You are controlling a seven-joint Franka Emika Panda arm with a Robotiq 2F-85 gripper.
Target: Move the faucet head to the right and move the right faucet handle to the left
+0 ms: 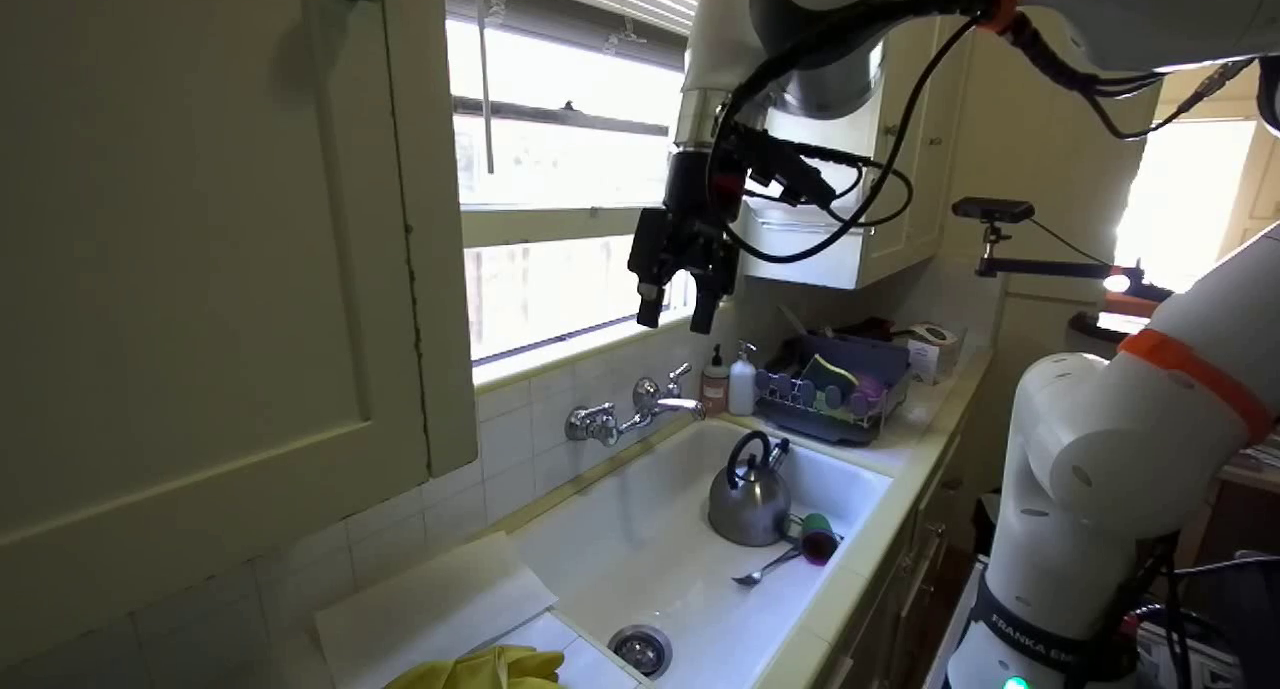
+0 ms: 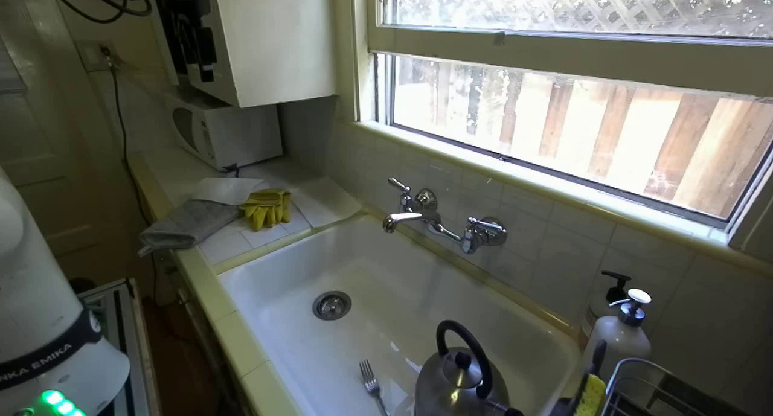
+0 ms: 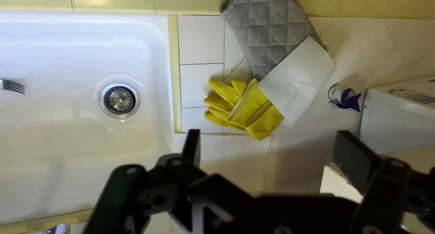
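A chrome wall faucet stands over the white sink [image 1: 640, 539]. In both exterior views the faucet head [image 1: 682, 406] [image 2: 403, 219] reaches out from the wall over the basin. The right faucet handle [image 1: 678, 377] [image 2: 480, 232] is on the dish-rack side, its lever pointing outward. The left handle [image 1: 597, 424] [image 2: 400, 186] also points outward. In the wrist view only a blurred chrome tip [image 3: 63, 229] of the faucet shows at the bottom left. My gripper [image 1: 677, 317] [image 2: 202, 66] [image 3: 270, 147] is open and empty, high above the left counter, apart from the faucet.
A kettle [image 1: 750, 504] [image 2: 450, 383], a cup [image 1: 818, 541] and a fork [image 2: 370, 380] lie in the sink. Soap bottles [image 1: 742, 384] and a dish rack [image 1: 830, 394] stand at its right end. Yellow gloves [image 3: 251, 108] lie at left. A cabinet [image 2: 278, 41] hangs close to the gripper.
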